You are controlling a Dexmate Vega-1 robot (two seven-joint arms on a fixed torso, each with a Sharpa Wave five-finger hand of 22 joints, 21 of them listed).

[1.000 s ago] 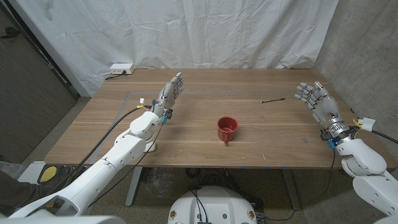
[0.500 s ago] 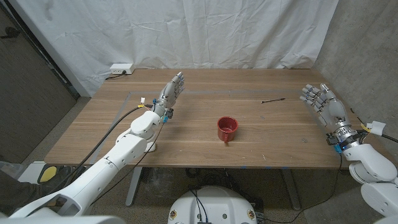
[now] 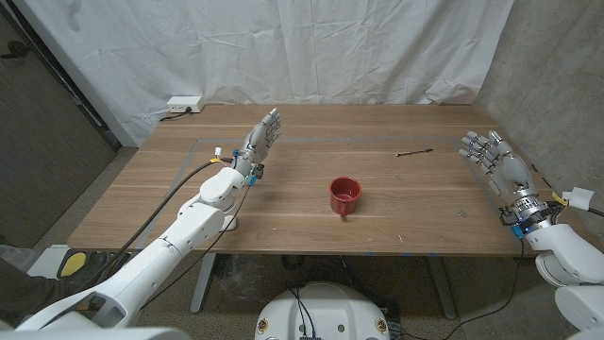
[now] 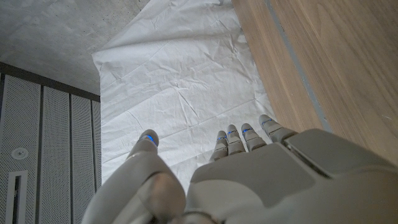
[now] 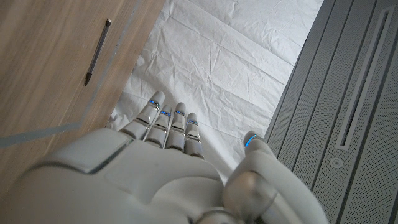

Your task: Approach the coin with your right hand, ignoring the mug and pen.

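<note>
No text, label, brand, number or sign can be read anywhere in these views. The red mug [image 3: 344,195] at the middle of the table [image 3: 302,217] shows a plain side (no print on it), and the white box [image 3: 184,103] at the far left corner is too small to read.

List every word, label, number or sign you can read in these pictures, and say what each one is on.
None can be read.
The red mug, the pen and the wooden table show no lettering.
The white power strip at the table's far corner is too small to tell any marking.
Both hands, left and right, show only small blue marks, not text.
</note>
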